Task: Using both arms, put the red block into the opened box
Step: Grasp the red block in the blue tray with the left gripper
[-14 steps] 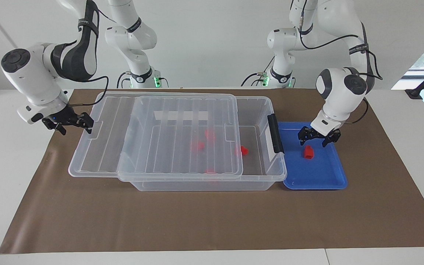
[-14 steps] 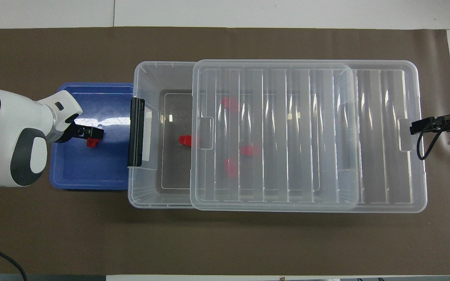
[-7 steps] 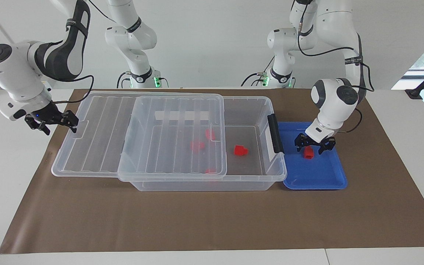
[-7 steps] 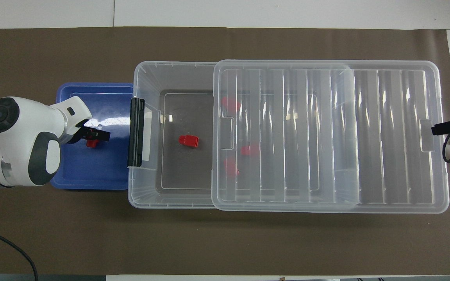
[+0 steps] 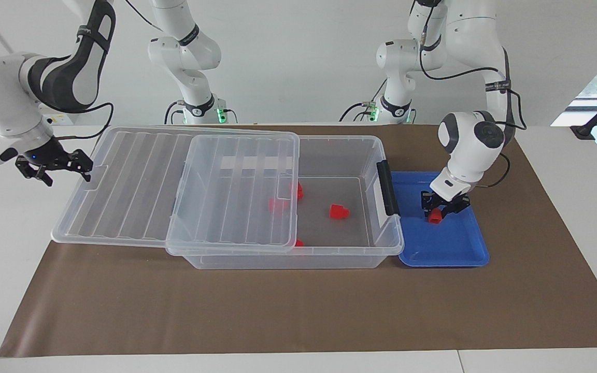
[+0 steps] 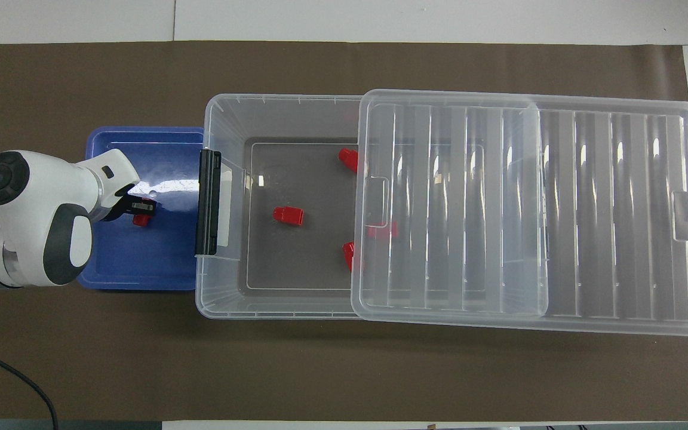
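From my station I see the left gripper down in the blue tray, its fingers now pinched onto the red block; a second ago it hung above that block with the fingers spread, and half a second ago it had dropped to straddle it. The block sits on the tray floor in the part nearer the robots, and I cannot tell whether it has lifted at all. The tray holds nothing else and lies just beside the box at the left arm's end of the table, against the box's black latch. The right gripper stands at the edge tab of the clear lid with its fingers spread wide; whether it actually grips the tab I cannot tell. Over the last second it has travelled outward toward the right arm's end, and the lid has slid with it, so that the lid now overhangs the box at that end and about half of the box floor lies uncovered, where earlier only a narrow strip by the latch was open. Inside the box I count four other red blocks: one fully in the open, two half under the lid's edge, one seen through the lid. Box and tray rest on a brown mat.
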Robot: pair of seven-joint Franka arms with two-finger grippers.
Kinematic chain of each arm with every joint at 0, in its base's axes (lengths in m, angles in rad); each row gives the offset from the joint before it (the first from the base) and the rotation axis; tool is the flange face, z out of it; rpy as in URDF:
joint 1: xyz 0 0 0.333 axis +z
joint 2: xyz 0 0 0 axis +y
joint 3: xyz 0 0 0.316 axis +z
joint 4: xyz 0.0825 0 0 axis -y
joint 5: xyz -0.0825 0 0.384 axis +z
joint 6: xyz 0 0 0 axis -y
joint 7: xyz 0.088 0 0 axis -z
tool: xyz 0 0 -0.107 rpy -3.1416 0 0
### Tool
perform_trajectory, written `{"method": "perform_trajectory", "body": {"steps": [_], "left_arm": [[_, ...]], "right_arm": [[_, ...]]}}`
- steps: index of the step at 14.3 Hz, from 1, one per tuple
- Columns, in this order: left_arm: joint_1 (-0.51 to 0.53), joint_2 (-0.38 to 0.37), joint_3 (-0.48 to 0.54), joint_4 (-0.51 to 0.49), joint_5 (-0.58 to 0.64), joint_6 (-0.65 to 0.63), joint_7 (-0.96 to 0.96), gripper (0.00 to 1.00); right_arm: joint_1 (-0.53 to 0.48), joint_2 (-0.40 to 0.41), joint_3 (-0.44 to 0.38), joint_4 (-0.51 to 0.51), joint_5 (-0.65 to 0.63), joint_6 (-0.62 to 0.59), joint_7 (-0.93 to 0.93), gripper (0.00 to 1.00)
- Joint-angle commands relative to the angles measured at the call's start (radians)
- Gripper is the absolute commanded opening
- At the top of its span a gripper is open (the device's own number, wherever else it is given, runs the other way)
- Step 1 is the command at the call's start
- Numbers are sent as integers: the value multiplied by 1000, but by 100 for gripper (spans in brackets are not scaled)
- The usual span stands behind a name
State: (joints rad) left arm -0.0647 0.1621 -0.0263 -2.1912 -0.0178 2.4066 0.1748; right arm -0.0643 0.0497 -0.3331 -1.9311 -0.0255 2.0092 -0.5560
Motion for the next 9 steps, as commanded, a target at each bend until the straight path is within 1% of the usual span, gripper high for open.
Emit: {"method": "perform_trajectory", "body": {"steps": [1, 3, 5, 6, 9], "left_arm": [[0, -10, 3, -30, -7, 28, 11, 0], [-10, -30, 2, -21, -5, -6, -1, 0], [-18, -91, 2, 4, -5, -97, -3, 0], [-23, -123, 2, 33, -5, -169, -5, 0], [-40, -185, -1, 172, -5, -386, -6, 0]], "right_arm": [[-6, -7, -1, -11, -5, 19, -25, 100], [-6, -5, -1, -11, -5, 19, -27, 100], [-6, -5, 0, -5, -5, 11, -24, 100], [-6, 1, 5, 12, 1, 0, -21, 100], [-2, 21, 26, 70, 9, -50, -10, 100]]}}
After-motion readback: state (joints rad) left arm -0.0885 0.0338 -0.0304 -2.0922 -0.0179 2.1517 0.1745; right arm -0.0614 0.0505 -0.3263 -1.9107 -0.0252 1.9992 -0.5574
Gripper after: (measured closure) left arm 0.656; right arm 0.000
